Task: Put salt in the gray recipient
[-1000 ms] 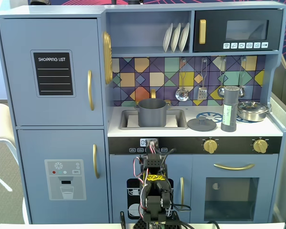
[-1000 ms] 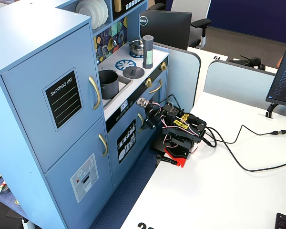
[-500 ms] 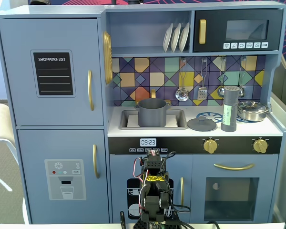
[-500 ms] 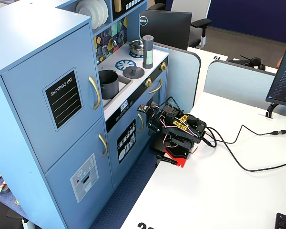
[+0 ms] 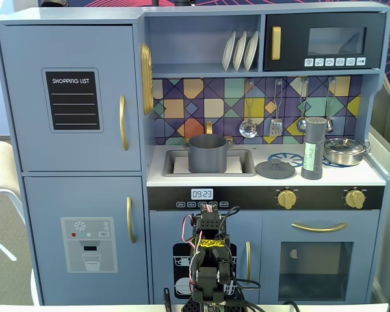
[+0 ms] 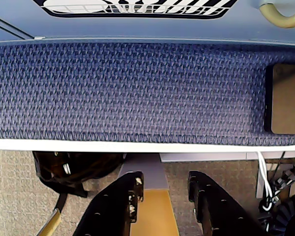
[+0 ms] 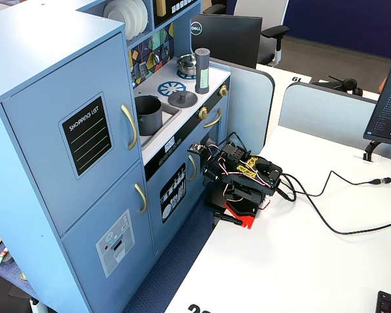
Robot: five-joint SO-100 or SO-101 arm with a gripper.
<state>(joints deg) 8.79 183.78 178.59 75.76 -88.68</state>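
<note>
The salt stands upright on the toy kitchen's worktop, between the flat gray lid and the shiny steel pan. The gray recipient sits in the sink, well left of the salt. In the wrist view the gripper hangs low, fingers apart and holding nothing, over blue carpet.

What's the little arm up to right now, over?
Gripper open, empty, folded low off the counter. Salt shaker upright by the lid, untouched. Gray pot in the sink, uncovered. Nothing blocking.
</note>
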